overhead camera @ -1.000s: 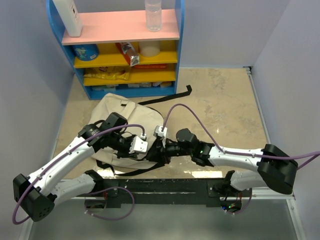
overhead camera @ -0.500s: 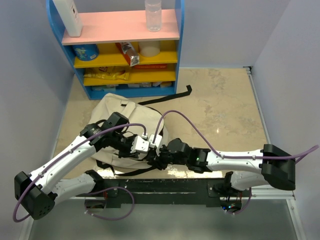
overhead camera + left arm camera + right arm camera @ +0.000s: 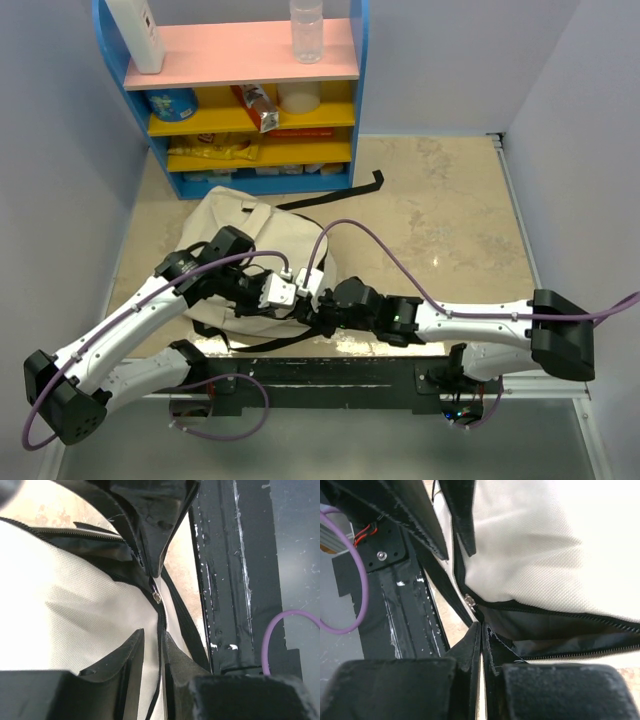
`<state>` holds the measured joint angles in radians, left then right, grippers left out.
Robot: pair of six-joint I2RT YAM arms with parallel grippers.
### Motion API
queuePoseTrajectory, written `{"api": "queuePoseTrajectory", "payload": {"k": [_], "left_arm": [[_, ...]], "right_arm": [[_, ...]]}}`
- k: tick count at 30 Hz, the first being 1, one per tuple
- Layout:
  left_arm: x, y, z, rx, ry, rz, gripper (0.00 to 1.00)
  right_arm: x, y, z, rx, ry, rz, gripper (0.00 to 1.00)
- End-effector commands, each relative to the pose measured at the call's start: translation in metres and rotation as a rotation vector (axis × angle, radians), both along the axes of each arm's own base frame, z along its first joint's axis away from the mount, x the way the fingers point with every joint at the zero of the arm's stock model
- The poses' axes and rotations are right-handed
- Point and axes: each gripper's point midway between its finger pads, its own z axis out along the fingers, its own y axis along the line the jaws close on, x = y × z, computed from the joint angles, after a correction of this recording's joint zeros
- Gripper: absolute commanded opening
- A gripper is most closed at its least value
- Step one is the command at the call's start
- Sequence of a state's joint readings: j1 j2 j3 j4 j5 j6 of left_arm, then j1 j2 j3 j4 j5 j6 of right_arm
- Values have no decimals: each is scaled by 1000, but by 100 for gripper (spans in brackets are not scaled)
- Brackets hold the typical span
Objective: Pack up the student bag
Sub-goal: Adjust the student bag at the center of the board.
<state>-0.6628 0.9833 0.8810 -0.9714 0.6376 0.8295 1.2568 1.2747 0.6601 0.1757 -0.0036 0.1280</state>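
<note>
The student bag [image 3: 250, 235] is a beige fabric backpack with black straps, lying flat in front of the shelf. Both grippers meet at its near right corner. My left gripper [image 3: 284, 293] is partly open around the bag's fabric, and the black zipper line runs between its fingers in the left wrist view [image 3: 152, 632]. My right gripper [image 3: 316, 308] is shut on the metal zipper's pull [image 3: 469, 600] tab. The zipper is partly open and shows dark lining [image 3: 555, 630]. The pull also shows in the left wrist view [image 3: 157, 597].
A blue shelf unit [image 3: 360, 90] with pink and yellow boards stands at the back, holding a clear bottle [image 3: 306, 30], a white bottle [image 3: 135, 35] and packets. A loose black strap [image 3: 340, 196] trails to the bag's right. The black mounting rail [image 3: 330, 375] lies close to the bag's near edge.
My right gripper has turned and shut beside the left gripper at the bag's corner. The left arm has hardly moved.
</note>
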Motion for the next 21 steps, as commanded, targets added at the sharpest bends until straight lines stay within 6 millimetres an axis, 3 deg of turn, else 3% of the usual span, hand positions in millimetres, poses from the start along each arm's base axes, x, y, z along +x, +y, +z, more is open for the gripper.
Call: {"api": "queuePoseTrajectory", "payload": {"k": [1,6,10,11,15,19,21], "left_arm": [[-3,-3,-2,-17,5,-11,25],[-5,-1,-9,-5,15,-19,26],[-7,-2,-10,-9,23,-34,26],[-7,-3,-11,-8,27,-37,26],[0,-10,-6,-29,15,-27,24],[17,-17,4,-44,-17,39,17],[16,-21,7,-56,0,28,16]], "right_arm": [[-3,6,45,90,-43,-3,0],[-14,5,62,119,-35,19,0],[-21,3,60,117,-15,32,0],[-25,3,56,114,-10,45,7],[-33,1,26,54,14,64,21],[-33,-7,1,-5,-19,29,24],[-31,-16,-12,-36,-69,-29,23]]}}
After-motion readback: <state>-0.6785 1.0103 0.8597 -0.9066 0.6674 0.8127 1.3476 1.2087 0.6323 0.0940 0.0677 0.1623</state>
